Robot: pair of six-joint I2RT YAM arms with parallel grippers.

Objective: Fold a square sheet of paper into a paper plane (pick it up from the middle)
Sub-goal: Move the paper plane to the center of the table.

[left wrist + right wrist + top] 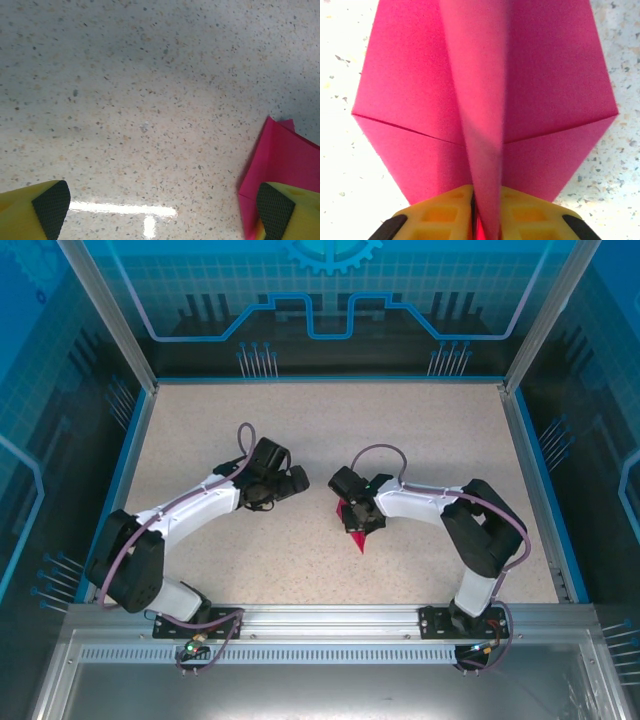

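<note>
Right claw [487, 212]: pressed together, pinching the raised centre ridge of the paper plane [545, 90], one yellow finger [440, 217] on each side of the fold. From that ridge the two magenta flaps spread left and right, each crossed by a sharp crease. Whether the flaps rest on the counter [620, 165] or hang just above it cannot be told.

From above, the right claw [362, 508] sits over the paper plane [357, 535] near the middle of the counter [420, 430], between the two arms, with the plane's point towards the near edge.

Left claw [162, 215]: spread wide and holding nothing. The paper plane [285, 160] lies just beside one of its dark pads [275, 212]; contact cannot be confirmed.

Assessment: the piece is judged very light, thin and limp across the flaps, and stiffer along the layered ridge. It is likely to slide on the smooth counter and to crumple if dragged. The centre ridge is the sound place to hold it; a flap would probably bend or unfold
</note>
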